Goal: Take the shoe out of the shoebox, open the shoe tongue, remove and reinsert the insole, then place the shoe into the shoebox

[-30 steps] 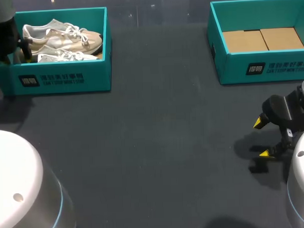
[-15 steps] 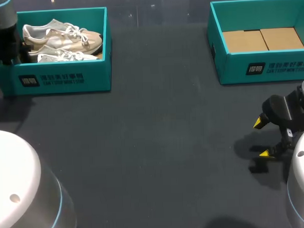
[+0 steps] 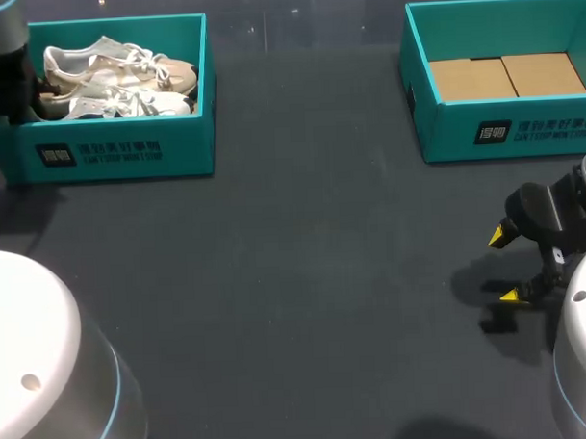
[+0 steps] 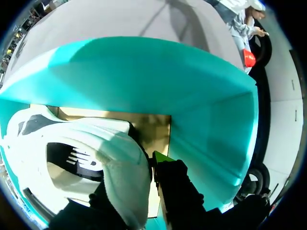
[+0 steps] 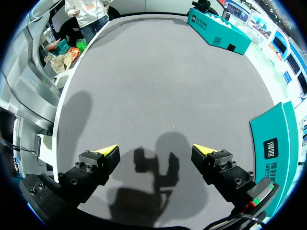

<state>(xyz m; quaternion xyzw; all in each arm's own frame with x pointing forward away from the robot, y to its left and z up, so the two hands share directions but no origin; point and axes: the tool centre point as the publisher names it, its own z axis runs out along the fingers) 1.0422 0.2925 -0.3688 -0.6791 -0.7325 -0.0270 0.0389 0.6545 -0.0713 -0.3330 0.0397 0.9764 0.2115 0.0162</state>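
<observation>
The left teal shoebox (image 3: 127, 153) at the back left holds a pair of white and beige shoes (image 3: 115, 76). My left arm (image 3: 4, 66) comes down into the box's left end, hiding its gripper in the head view. In the left wrist view my left gripper (image 4: 136, 165) is shut on the padded heel collar of a white shoe (image 4: 96, 153), one finger inside and one yellow-tipped finger (image 4: 160, 158) outside, above the box's cardboard floor (image 4: 148, 129). My right gripper (image 3: 502, 265) (image 5: 156, 153) hangs open above bare table at the front right, holding nothing.
A second teal box (image 3: 507, 135) with a brown cardboard floor stands at the back right; its wall (image 5: 273, 143) shows beside my right gripper. The dark grey table (image 3: 305, 277) lies bare between the two boxes.
The left gripper's fingers have drawn together on the shoe's heel, and the shoes have shifted slightly in the box. The right arm has not moved.
</observation>
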